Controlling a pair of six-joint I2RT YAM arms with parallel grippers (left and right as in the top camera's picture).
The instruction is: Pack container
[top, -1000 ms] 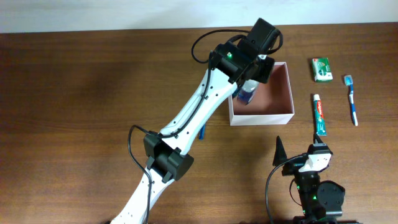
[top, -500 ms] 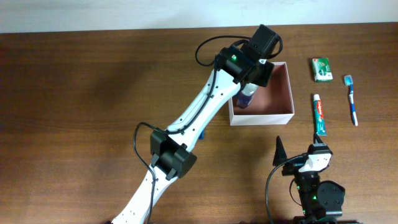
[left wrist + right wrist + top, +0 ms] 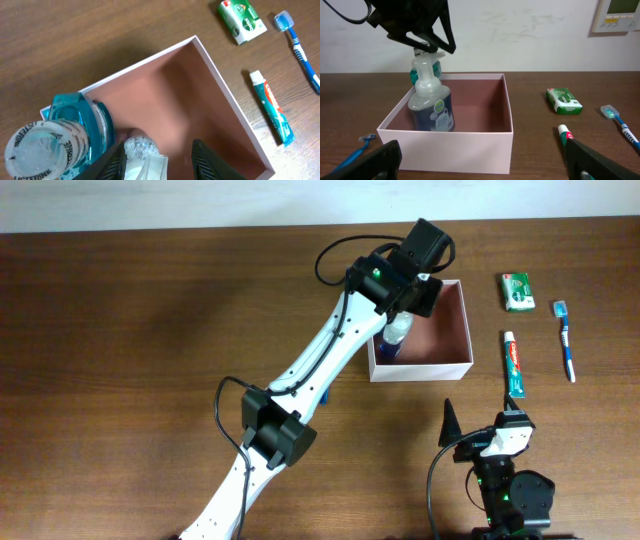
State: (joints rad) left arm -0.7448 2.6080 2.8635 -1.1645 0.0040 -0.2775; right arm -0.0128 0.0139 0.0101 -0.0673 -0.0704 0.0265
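The bench (image 3: 120, 330) is dark, matt wood with visible grain. The container (image 3: 425, 369) looks like smooth matt card. The pump bottle (image 3: 431, 107) and mouthwash bottle (image 3: 65, 135) are clear, glossy plastic, the toothpaste tube (image 3: 513, 365) slightly shiny

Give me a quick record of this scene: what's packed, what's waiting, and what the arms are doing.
container: open-topped, pink inside, white walls
packed: pump bottle, upright at the container's left side
left gripper: open, jaws either side of the bottle's top
right gripper: open, empty, away from the container
waiting outside: green packet, toothpaste, toothbrush, all to the container's right
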